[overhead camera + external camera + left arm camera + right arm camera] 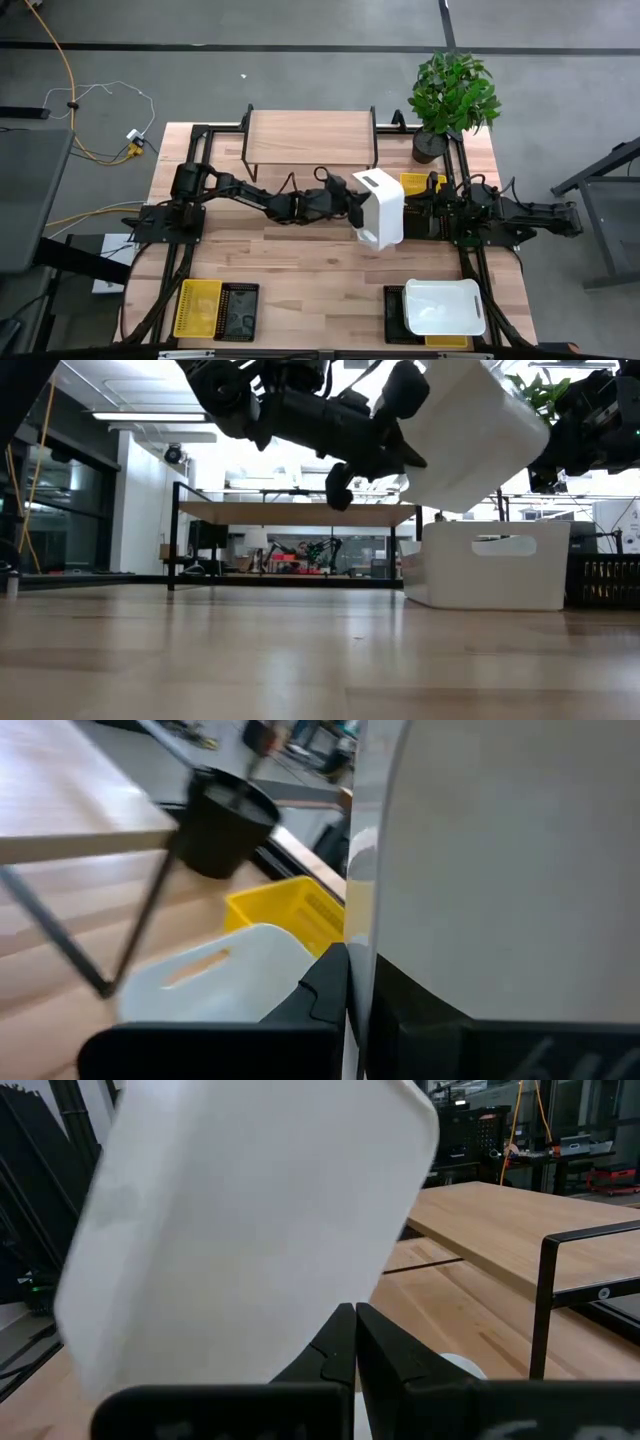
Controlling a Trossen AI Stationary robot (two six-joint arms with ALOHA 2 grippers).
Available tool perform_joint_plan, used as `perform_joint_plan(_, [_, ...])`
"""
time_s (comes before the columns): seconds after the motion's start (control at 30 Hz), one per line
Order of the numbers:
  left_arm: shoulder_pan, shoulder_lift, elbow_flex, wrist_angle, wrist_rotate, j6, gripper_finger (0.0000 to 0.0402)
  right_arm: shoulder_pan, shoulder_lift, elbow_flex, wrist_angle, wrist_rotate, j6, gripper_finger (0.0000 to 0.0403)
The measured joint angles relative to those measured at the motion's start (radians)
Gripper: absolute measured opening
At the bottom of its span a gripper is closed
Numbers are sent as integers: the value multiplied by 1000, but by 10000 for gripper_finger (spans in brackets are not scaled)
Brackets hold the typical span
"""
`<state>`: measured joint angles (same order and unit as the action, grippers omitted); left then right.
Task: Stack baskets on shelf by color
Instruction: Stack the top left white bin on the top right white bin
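Shelf (308,138) at table's far edge. Potted plant (452,98) right of shelf. Held basket (381,208) lifted in front of shelf's right end.

Smooth white plastic basket (382,208), light wood shelf (308,136), glossy tabletop (300,260)

lab | grey floor (300,25) | loose cables (100,110) | workbenches (300,555) behind glass

1 overhead, 1 table-level, 2 wrist views share the white basket (381,208).
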<state>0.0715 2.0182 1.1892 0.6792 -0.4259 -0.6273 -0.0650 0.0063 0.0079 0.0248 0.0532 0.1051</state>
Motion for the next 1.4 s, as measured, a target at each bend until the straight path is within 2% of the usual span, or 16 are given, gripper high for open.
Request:
perform_joint_plan(0.3, [-8, 115, 34, 94, 55, -14, 0, 0, 0, 0, 0, 0, 0, 0])
perform_joint_plan(0.6, [-8, 171, 95, 69, 84, -7, 0, 0, 0, 0, 0, 0, 0, 0])
perform_joint_plan(0.83, [-10, 138, 94, -75, 70, 1, 0, 0, 0, 0, -1, 0, 0, 0])
perform_joint_plan(1.2, [-53, 56, 94, -319, -35, 67, 0, 0, -1, 0, 0, 0, 0, 0])
perform_joint_plan(1.4, [-61, -7, 91, -445, -27, 80, 0, 0, 0, 0, 0, 0, 0, 0])
